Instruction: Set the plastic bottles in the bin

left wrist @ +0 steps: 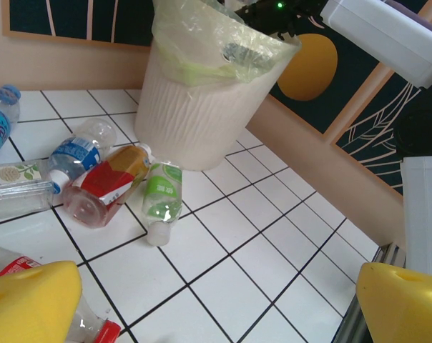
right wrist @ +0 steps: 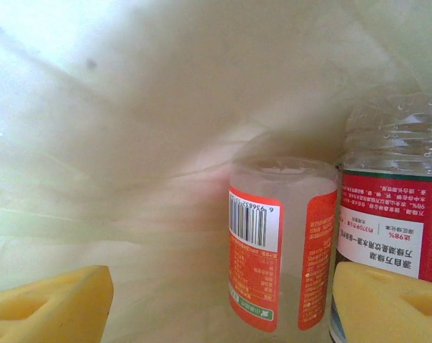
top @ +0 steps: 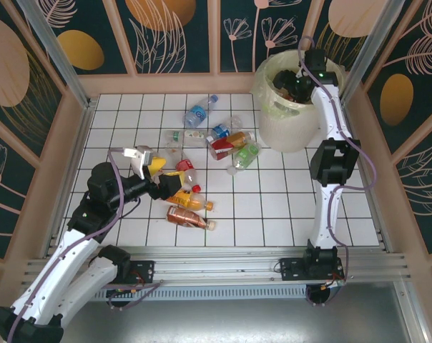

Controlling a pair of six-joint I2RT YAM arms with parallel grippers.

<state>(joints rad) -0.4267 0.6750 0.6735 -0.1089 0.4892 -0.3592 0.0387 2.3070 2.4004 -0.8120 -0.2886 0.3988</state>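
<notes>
**While the right tool hangs in the bin, bottles crowd the middle tiles**

Where the tiled worktop [top: 287,207] reaches its far right corner, the bin [top: 291,132] stands upright with its clear liner folded over the rim. Inside it, an orange-label bottle [right wrist: 273,250] and a red-label bottle [right wrist: 395,207] rest against the liner. The right tool [right wrist: 216,307] sits just above them, its yellow pads [right wrist: 48,304] well apart and gripping nothing.

The other plastic bottles [top: 222,131] lie on their sides in a loose heap at mid-worktop. A blue-label bottle [top: 199,112] lies farthest back. A red-and-orange bottle [top: 230,143] and a green-label bottle [top: 246,156] lie just beside the bin's base. Two orange-tinted bottles [top: 189,200] lie nearest the arms.

The left tool [top: 148,158] hovers over the heap's left part, jaws wide with nothing between them, and a red-capped bottle [left wrist: 87,321] lies just under one pad. The heap lies between this tool and the bin. The right arm [top: 330,161] rises along the right side and bends over the bin's rim.

A wooden kerb [top: 166,84] borders the tiles at the left, back and right, and a metal rail [top: 223,259] runs along the near edge. Bare tiles stretch across the near right part and the far left corner
</notes>
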